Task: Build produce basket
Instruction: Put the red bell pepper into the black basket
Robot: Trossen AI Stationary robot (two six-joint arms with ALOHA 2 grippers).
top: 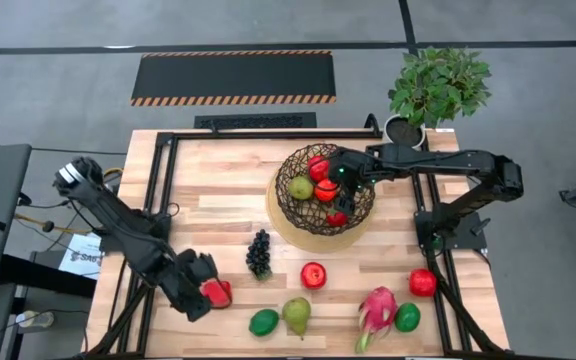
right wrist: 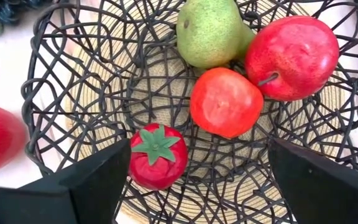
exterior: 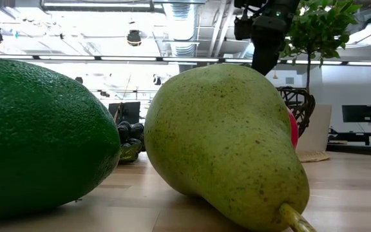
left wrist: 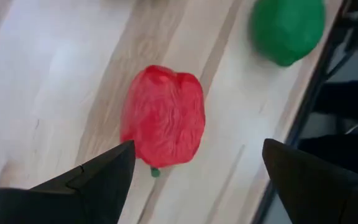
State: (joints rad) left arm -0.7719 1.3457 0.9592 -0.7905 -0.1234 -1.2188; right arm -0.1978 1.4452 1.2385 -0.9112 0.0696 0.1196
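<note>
Pear [exterior: 227,145] foremost; left tool [left wrist: 194,165] spread over red fruit [left wrist: 163,116], right tool [right wrist: 197,171] spread above basket [right wrist: 73,74]

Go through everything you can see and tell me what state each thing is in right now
basket: upright on the table, partly filled
pear, apple, orange-red fruit, strawberry-like red fruit: inside the basket
right gripper: open above the basket
left gripper: open over a red fruit on the table
dragon fruit: lying on the table
grapes: lying on the table

leafy potted plant [top: 436,88] beyond the table's [top: 218,190] far right corner
</note>
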